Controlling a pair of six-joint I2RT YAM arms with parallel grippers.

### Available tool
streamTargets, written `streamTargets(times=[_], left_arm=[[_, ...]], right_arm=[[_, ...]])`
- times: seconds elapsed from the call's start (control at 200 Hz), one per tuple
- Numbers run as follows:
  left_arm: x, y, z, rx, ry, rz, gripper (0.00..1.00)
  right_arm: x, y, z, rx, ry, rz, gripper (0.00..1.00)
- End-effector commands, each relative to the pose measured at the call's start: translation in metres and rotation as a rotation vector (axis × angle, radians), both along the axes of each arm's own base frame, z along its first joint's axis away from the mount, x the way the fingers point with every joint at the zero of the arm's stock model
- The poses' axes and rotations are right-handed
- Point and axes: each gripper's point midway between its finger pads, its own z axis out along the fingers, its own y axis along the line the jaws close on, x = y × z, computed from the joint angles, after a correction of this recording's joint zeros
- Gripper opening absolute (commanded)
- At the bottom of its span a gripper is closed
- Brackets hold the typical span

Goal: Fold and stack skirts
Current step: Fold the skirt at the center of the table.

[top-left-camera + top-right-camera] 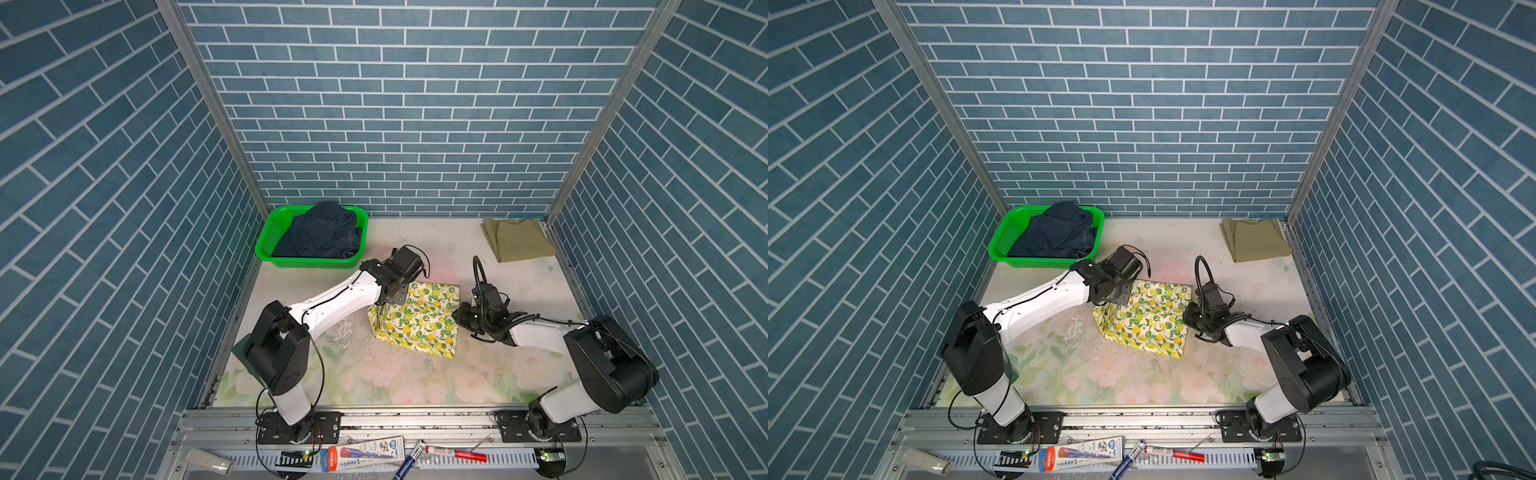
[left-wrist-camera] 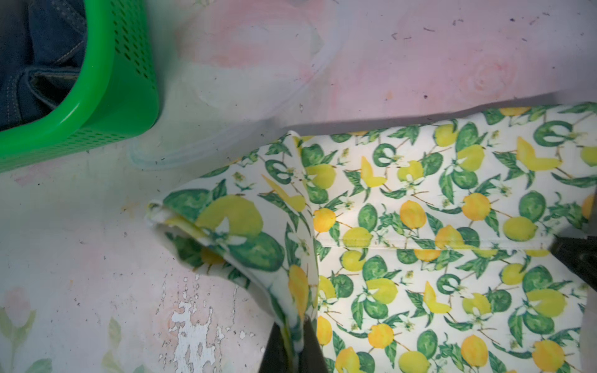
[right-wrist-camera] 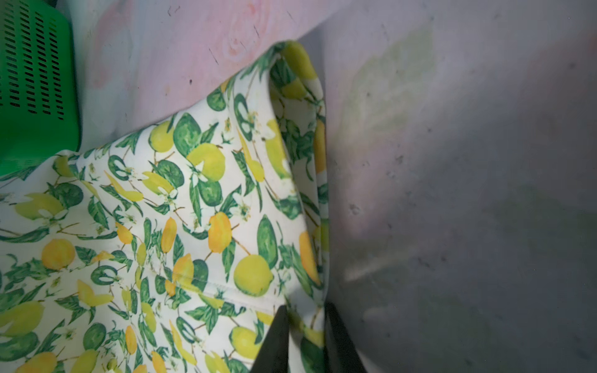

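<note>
The cream lemon-print skirt lies folded mid-table. My left gripper is shut on its left edge, which it lifts into a raised fold. On the opposite side, my right gripper is closing on the skirt's right folded edge, with cloth between its fingers. The dark navy denim skirt sits bunched in the basket. The olive-khaki skirt lies folded flat at the back right corner.
A green mesh basket stands at the back left, close behind my left wrist. Brick-pattern walls close in three sides. Pens and a tube lie on the front rail. The floral table cover is worn in spots.
</note>
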Motion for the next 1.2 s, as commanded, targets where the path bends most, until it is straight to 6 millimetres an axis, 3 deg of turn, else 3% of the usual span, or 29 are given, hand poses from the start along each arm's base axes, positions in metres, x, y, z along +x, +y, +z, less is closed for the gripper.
streamTargets(times=[0.0,0.265,0.495,0.68,1.025,1.105,1.195], left_arm=[[-0.007,-0.02,0.002,0.018,-0.004,-0.028,0.0],[-0.027,-0.093,-0.012,-0.065,0.049,-0.137,0.0],[-0.032,-0.132,-0.029,-0.141,0.111,-0.172,0.0],[-0.032,-0.154,-0.032,-0.199,0.132,-0.178,0.0],[-0.031,-0.167,-0.045,-0.247,0.167,-0.16,0.0],[-0.029,-0.176,-0.034,-0.309,0.156,-0.18,0.17],[-0.025,-0.191,-0.005,-0.409,0.125,-0.226,0.45]], right_arm=[[-0.018,-0.003,-0.026,-0.008,0.089,-0.012,0.19],[-0.015,0.006,-0.032,0.055,0.09,-0.016,0.16],[-0.017,0.005,-0.033,0.067,0.083,-0.018,0.15],[-0.019,0.005,-0.036,0.079,0.082,-0.023,0.15],[-0.021,0.006,-0.036,0.114,0.072,-0.034,0.19],[-0.022,0.004,-0.035,0.114,0.067,-0.035,0.24],[-0.023,0.003,-0.034,0.119,0.058,-0.042,0.33]])
